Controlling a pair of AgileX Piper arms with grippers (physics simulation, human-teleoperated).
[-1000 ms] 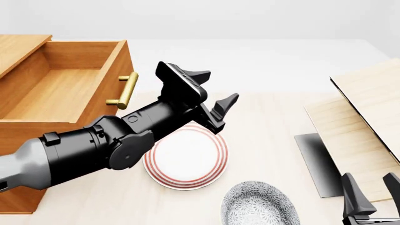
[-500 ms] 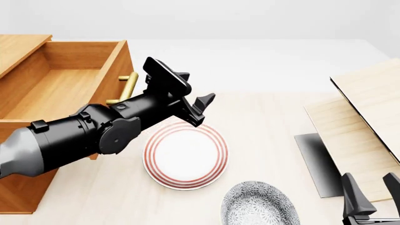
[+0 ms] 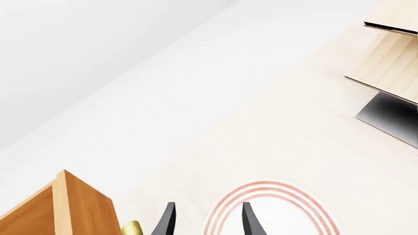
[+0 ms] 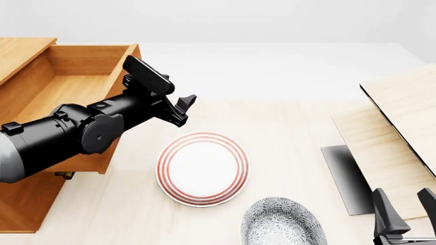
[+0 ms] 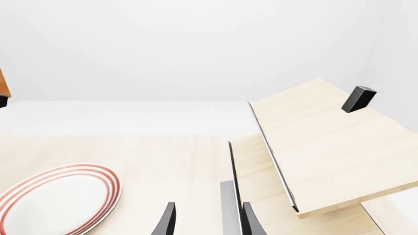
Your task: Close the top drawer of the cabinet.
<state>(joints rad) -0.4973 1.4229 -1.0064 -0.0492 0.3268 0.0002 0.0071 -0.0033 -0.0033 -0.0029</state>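
Note:
The top drawer [image 4: 89,60] of the orange-brown cabinet [image 4: 20,204] stands pulled out at the far left and looks empty. My left gripper [image 4: 183,110] is open and sits just beside the drawer's front panel, with the arm lying across that panel. The arm hides the brass handle in the front view. In the left wrist view the drawer's corner [image 3: 81,210] and the end of the brass handle [image 3: 132,228] show next to my open left gripper [image 3: 207,225]. My right gripper [image 4: 407,212] is open and empty at the near right; the right wrist view [image 5: 207,223] shows this too.
A red-striped white plate [image 4: 202,168] lies in front of the drawer. A grey patterned plate [image 4: 283,224] lies near the front edge. Pale light-wood panels [image 4: 395,132] and a dark grey mat [image 4: 344,173] are at the right. A bit of the lower drawer's handle [image 4: 65,175] shows.
My left arm has swung left from above the striped plate to the drawer's front panel and now covers the brass handle. The right arm has not moved.

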